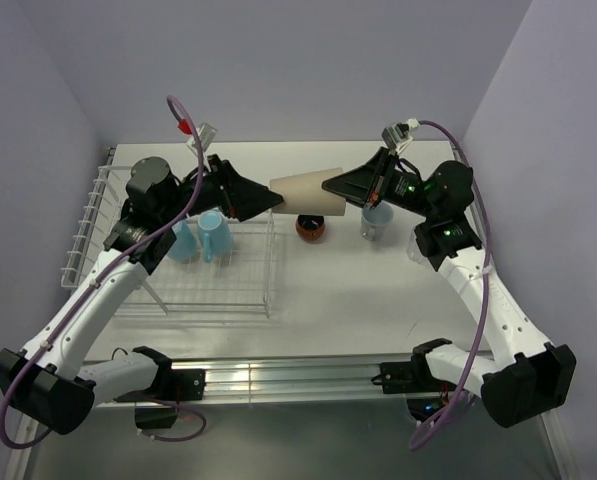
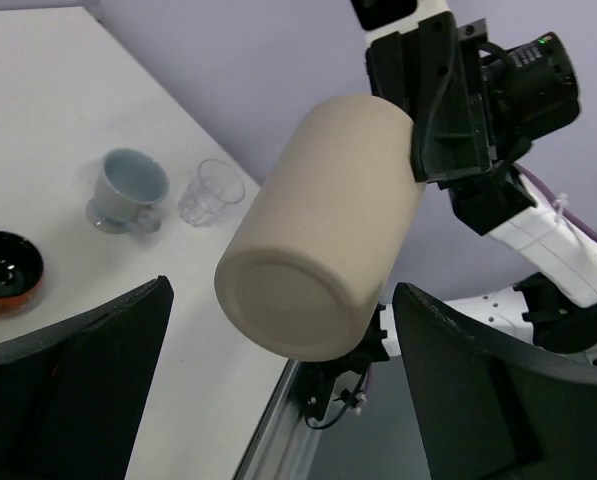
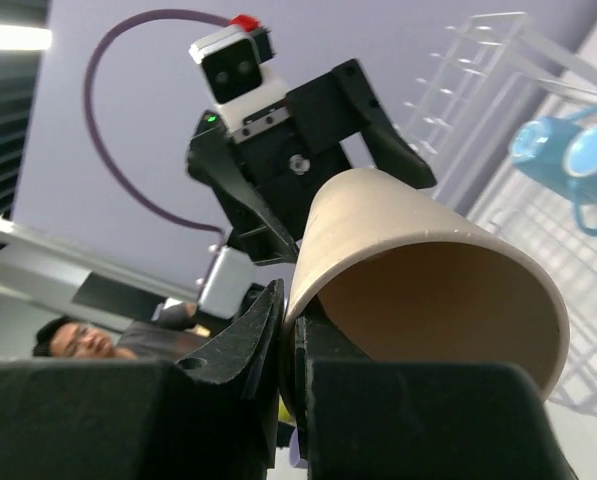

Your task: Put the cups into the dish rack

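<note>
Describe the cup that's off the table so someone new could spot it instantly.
From the white wire dish rack on the left, look just right of its end, in mid-air. The cream cup lies sideways there, rim pinched by the right gripper, base between the fingers of the open left gripper. It alone is beige and lifted, unlike the light blue cups and the red-orange cup.

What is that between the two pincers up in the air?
A cream cup, lying sideways in mid-air. The right pincer grips its rim, and the left pincer stands open at its base. The overhead view shows it best.
</note>
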Robot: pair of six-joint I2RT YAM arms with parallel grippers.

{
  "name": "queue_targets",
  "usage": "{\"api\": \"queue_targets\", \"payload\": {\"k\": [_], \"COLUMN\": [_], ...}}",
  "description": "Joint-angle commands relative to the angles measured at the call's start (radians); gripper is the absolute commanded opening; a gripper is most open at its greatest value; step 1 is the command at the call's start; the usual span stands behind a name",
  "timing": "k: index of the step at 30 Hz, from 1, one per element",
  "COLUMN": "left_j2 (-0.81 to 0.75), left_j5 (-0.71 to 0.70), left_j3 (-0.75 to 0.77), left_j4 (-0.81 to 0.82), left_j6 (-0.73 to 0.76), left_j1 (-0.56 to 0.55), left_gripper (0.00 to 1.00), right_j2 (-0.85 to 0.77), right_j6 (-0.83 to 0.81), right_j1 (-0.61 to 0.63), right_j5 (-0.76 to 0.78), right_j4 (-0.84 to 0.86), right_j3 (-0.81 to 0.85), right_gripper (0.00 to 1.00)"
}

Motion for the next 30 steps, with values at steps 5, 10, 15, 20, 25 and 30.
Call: {"api": "queue_targets", "payload": {"k": [5,10,15,20,25,30], "left_j2": [0.015,0.032,0.04,0.034,0.017,-0.008], "left_j5": [0.098,0.091,0.065,0.051,0.042,0.022], "left_j3": [-0.021,-0.019,-0.021,-0.017,-0.014,0.004], "left_j4": [0.221,0.241,0.247,0.21,0.181,0.127], "left_j6": [-0.089,-0.101,-0.101,-0.084,-0.072,-0.046], "left_j1": [-0.009,-0.044,-0.07,-0.079,-0.081,-0.082], "left_gripper": [0.99,0.99,0.99,0.96,0.53,0.0], "right_j2": [0.013,0.027,0.048,0.061,0.068,0.059], "right_j6": [0.17,0.187,0.176,0.169,0.141,0.083], "right_j1": [0.015,0.039,0.064,0.071,0.078,0.078], "right_j5": [-0.046,-0.033,-0.02,-0.009,0.002,0.036], "right_j4": [0.296,0.334,0.328,0.337,0.311,0.239], "right_j3": [-0.032,-0.035,-0.026,-0.038,-0.04,-0.035], "right_gripper": [0.0,0.0,0.0,0.0,0.0,0.06]}}
